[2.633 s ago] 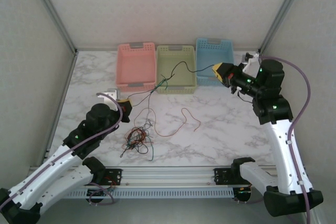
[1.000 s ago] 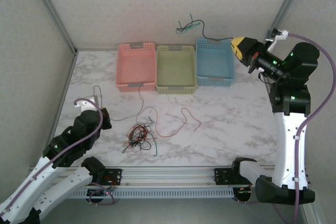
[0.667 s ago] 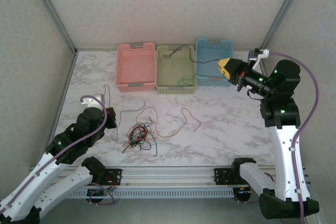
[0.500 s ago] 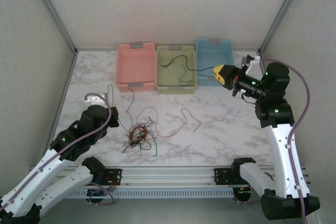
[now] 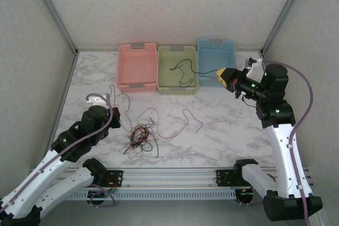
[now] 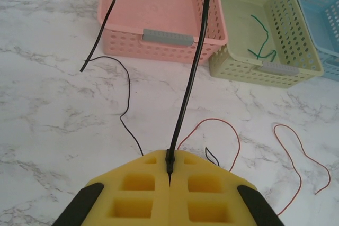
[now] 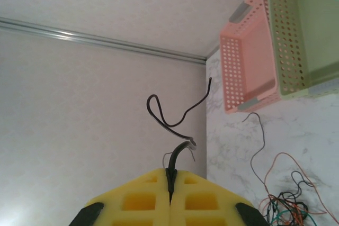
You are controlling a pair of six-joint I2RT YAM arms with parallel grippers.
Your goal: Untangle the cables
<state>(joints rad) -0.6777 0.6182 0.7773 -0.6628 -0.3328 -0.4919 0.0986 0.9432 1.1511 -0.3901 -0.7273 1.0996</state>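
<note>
Black cables (image 6: pixel 183 108) poke out, pinched between left fingers (image 6: pixel 132 189) and between right fingers (image 7: pixel 204 202).

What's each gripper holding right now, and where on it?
Left gripper pinches a black cable; right gripper pinches another black cable. Where along each is unclear.

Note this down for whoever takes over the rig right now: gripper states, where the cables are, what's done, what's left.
Left gripper: shut on a black cable.
Right gripper: shut on a second black cable, held by the blue basket.
Cables: the tangled clump lies on the table near the left arm. One red cable trails out of it. A green cable is in the green basket.
Done: a few strands are separated.
Left: put down both held cables, then work the clump apart.
</note>
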